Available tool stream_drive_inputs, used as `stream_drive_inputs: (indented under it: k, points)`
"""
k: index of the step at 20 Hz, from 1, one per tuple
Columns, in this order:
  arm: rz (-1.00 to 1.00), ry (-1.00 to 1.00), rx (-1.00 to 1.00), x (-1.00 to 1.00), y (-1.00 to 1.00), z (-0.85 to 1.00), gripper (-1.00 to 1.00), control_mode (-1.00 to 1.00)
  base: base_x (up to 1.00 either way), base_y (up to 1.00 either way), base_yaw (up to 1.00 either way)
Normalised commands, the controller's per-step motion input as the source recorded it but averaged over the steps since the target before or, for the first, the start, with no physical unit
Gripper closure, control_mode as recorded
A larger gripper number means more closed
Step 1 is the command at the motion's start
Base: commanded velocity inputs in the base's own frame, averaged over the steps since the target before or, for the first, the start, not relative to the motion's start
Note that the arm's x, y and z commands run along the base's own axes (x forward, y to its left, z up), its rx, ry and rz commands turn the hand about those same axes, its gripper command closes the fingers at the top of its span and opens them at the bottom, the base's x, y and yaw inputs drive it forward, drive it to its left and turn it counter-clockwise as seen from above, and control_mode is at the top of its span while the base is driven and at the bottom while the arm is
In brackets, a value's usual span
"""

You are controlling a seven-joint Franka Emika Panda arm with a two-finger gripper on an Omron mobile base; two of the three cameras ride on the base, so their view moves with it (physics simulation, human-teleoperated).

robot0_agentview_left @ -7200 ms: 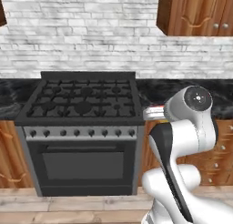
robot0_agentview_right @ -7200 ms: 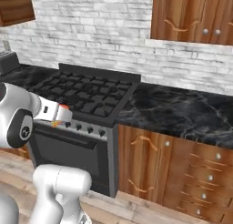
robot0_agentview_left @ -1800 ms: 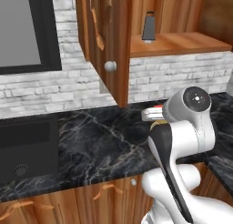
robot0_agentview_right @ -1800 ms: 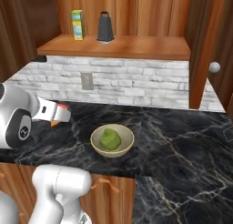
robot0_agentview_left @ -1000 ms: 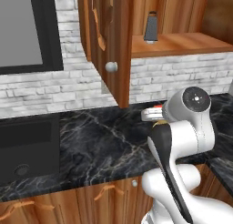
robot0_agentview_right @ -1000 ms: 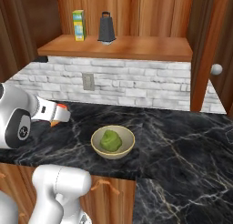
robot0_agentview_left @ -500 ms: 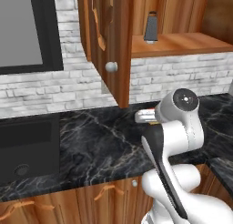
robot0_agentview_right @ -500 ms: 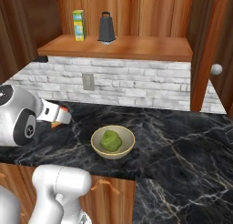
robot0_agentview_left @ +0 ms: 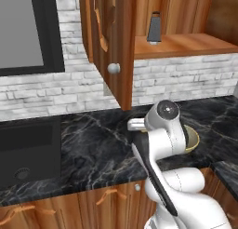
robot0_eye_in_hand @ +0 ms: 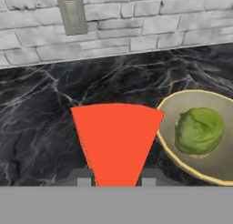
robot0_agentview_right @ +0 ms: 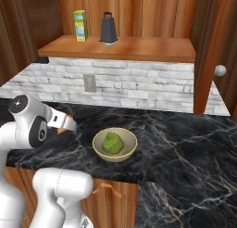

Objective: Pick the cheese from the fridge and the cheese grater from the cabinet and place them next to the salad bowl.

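Hand view is showing the cheese (robot0_eye_in_hand: 116, 143), its red rind side facing the camera, sitting clamped between the two dark fingertips (robot0_eye_in_hand: 83, 177) of the gripper (robot0_eye_in_hand: 113, 178). The wedge is hanging just beside the left rim of the salad bowl (robot0_eye_in_hand: 169, 116), and whether it is touching the black marble counter (robot0_eye_in_hand: 41, 123) cannot be told. Green lettuce (robot0_eye_in_hand: 199, 129) is lying inside the bowl. Beyond the bowl, a grey wall outlet (robot0_eye_in_hand: 73, 11) is sitting in the white brick backsplash (robot0_eye_in_hand: 150, 20).

Right base view is showing the gripper (robot0_agentview_right: 68, 123) reaching over the counter (robot0_agentview_right: 180, 143) just to the left of the salad bowl (robot0_agentview_right: 98, 146), with an orange tip of the cheese (robot0_agentview_right: 69, 117) peeking out at its end. Above and behind the bowl, the cheese grater (robot0_agentview_right: 108, 28) is standing upright on the wooden shelf of the cabinet (robot0_agentview_right: 125, 48), near a small yellow-green carton (robot0_agentview_right: 80, 25). To the bowl's right, the cabinet door (robot0_agentview_right: 210, 55) is hanging open, its round pale knob (robot0_agentview_right: 220, 70) facing out.

Left base view is showing the grater (robot0_agentview_left: 154, 28) on that shelf (robot0_agentview_left: 186, 44), with the white arm (robot0_agentview_left: 162, 130) covering most of the bowl (robot0_agentview_left: 194, 140).
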Motion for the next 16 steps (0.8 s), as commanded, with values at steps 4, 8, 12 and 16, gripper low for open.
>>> stream_drive_inputs:
  k: [4, 8, 12, 16]
  points:
    - [-0.08, 0.00, 0.11, 0.33, 0.03, -0.70, 1.00, -1.00, 0.00, 0.00, 0.00]
    - [-0.32, 0.08, -0.02, 0.04, 0.06, -0.84, 1.00, -1.00, 0.00, 0.00, 0.00]
    - [-0.24, 0.01, -0.04, 0.02, -0.03, -0.39, 1.00, -1.00, 0.00, 0.00, 0.00]
    - [-0.16, 0.00, 0.00, 0.00, -0.05, -0.20, 1.00, -1.00, 0.00, 0.00, 0.00]
